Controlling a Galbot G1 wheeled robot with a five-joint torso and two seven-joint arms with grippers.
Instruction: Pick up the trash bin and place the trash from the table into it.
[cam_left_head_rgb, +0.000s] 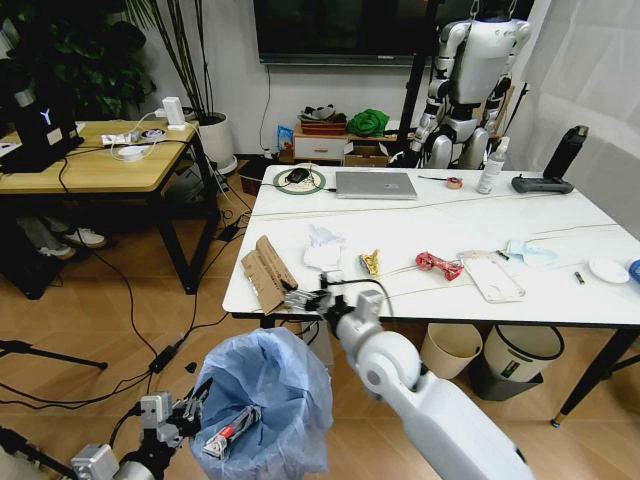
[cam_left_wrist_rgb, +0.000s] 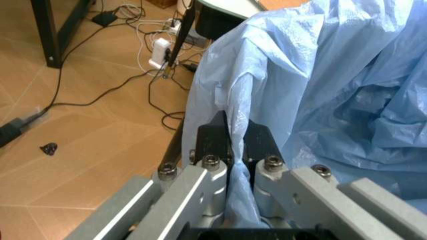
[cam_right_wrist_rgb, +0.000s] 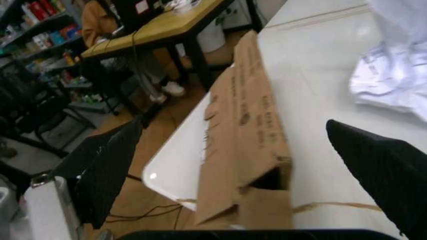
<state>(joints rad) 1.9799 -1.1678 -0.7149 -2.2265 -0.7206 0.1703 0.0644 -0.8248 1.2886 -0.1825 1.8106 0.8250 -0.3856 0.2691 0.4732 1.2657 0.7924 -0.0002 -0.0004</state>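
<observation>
The trash bin (cam_left_head_rgb: 268, 395), lined with a bulging light-blue bag (cam_left_wrist_rgb: 347, 85), hangs low in front of the table (cam_left_head_rgb: 440, 225). My left gripper (cam_left_head_rgb: 197, 408) (cam_left_wrist_rgb: 235, 131) is shut on the bag at the bin's rim. My right gripper (cam_left_head_rgb: 303, 298) (cam_right_wrist_rgb: 233, 125) is open at the table's near left corner, with one finger on each side of the folded brown cardboard (cam_left_head_rgb: 268, 272) (cam_right_wrist_rgb: 247, 135). Farther along the table lie crumpled white tissue (cam_left_head_rgb: 323, 248) (cam_right_wrist_rgb: 393, 80), a yellow-black wrapper (cam_left_head_rgb: 371, 262), a red wrapper (cam_left_head_rgb: 438, 264), a clear plastic tray (cam_left_head_rgb: 492, 277), a pale-blue mask (cam_left_head_rgb: 528, 251) and a white lid (cam_left_head_rgb: 608, 269).
A silver laptop (cam_left_head_rgb: 376, 184) and a white bottle (cam_left_head_rgb: 490, 167) stand at the table's far side. A cream bin (cam_left_head_rgb: 450, 348) and a dark grey bin (cam_left_head_rgb: 515, 355) sit under the table. A wooden desk (cam_left_head_rgb: 95, 160) stands to the left, with cables across the floor (cam_left_head_rgb: 150, 350).
</observation>
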